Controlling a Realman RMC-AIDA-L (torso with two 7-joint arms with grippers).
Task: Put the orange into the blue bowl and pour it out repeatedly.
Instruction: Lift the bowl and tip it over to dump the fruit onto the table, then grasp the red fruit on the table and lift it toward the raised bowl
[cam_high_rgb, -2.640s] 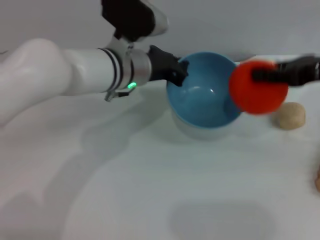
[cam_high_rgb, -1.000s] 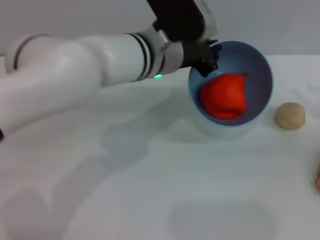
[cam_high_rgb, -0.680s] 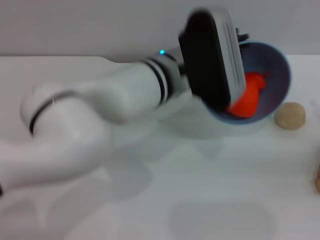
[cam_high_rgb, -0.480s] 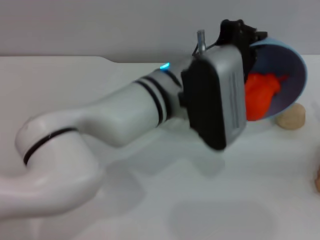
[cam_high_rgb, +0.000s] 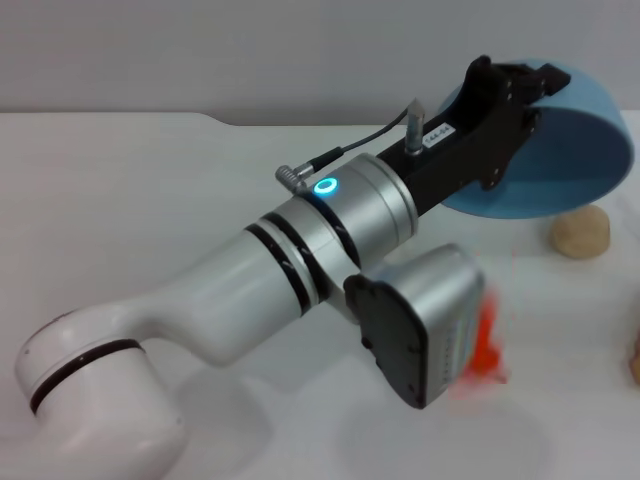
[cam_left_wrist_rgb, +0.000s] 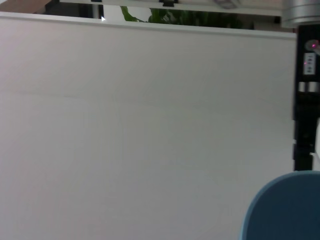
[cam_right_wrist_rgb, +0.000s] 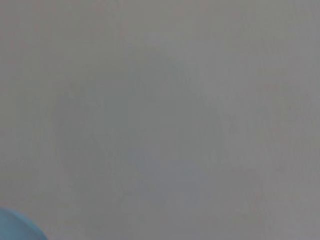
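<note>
My left gripper (cam_high_rgb: 522, 85) is shut on the rim of the blue bowl (cam_high_rgb: 560, 160) and holds it lifted above the table at the back right, tipped so that part of its inside shows. The bowl's edge also shows in the left wrist view (cam_left_wrist_rgb: 287, 207). The orange (cam_high_rgb: 485, 345) is out of the bowl. It shows as a red-orange blur low over the table at the front right, partly hidden behind my left wrist's grey housing (cam_high_rgb: 420, 325). My right gripper is out of view. A sliver of blue shows in a corner of the right wrist view (cam_right_wrist_rgb: 15, 227).
A small beige round lump (cam_high_rgb: 580, 232) lies on the white table (cam_high_rgb: 150, 200) just under the raised bowl. A brownish thing (cam_high_rgb: 634, 355) shows at the table's right edge. My left arm reaches across the middle of the table.
My left arm has lifted the bowl and rolled it over to the right. The orange, inside the bowl half a second ago, has dropped out towards the table in front.
</note>
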